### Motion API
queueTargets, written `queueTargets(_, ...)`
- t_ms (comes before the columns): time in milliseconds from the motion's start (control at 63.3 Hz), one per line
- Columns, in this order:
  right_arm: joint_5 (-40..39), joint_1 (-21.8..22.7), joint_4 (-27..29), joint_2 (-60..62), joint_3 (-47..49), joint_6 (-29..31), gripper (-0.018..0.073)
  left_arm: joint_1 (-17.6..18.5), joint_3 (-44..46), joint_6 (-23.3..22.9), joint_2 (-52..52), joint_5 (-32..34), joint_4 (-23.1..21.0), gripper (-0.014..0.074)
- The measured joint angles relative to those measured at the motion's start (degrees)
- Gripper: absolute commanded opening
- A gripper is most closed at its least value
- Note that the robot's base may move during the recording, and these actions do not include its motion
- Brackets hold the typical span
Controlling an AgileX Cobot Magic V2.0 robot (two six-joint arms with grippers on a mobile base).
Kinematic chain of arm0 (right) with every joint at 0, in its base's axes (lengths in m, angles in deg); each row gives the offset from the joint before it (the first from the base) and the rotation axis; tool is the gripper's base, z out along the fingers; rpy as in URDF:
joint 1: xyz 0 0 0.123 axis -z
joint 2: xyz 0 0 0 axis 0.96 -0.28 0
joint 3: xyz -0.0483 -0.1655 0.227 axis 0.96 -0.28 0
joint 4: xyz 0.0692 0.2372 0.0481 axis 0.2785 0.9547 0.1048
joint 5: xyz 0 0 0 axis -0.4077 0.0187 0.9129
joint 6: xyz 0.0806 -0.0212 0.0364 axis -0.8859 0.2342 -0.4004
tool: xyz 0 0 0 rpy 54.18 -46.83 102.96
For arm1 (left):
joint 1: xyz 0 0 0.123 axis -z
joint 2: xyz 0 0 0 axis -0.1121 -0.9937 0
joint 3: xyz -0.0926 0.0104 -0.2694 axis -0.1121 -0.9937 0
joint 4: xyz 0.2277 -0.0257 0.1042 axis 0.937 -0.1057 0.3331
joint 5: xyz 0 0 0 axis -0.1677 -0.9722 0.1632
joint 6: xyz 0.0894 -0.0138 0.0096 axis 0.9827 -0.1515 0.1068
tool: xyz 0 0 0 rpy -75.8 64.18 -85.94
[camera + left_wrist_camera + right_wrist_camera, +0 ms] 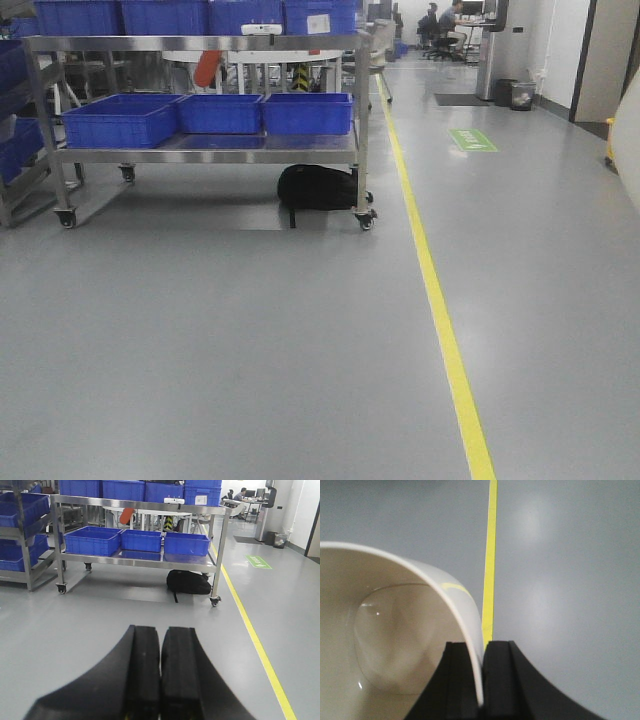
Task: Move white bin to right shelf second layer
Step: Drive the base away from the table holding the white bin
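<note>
The white bin (395,630) fills the left of the right wrist view, a cream glossy tub held over the grey floor with its inside facing the camera. My right gripper (481,650) is shut on the bin's thin rim, one finger inside the wall and one outside. A pale curved surface at the right edge of the front view (628,140) looks like the same bin. My left gripper (160,635) is shut with nothing in it and hangs above the floor. The right shelf second layer is out of view.
A wheeled steel cart (200,153) stands ahead, carrying blue crates (120,120) on both levels. Under it lies a black backpack (318,187). A yellow floor line (440,310) runs away on the right. Another rack with blue crates (12,150) is at the far left.
</note>
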Motion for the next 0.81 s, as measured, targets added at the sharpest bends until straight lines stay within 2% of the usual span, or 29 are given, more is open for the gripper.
queueTargets(806,0.0,0.0,0.0,0.0,0.0,0.0,0.0050,0.0,0.0,0.0,0.0,0.0,0.0,0.0085)
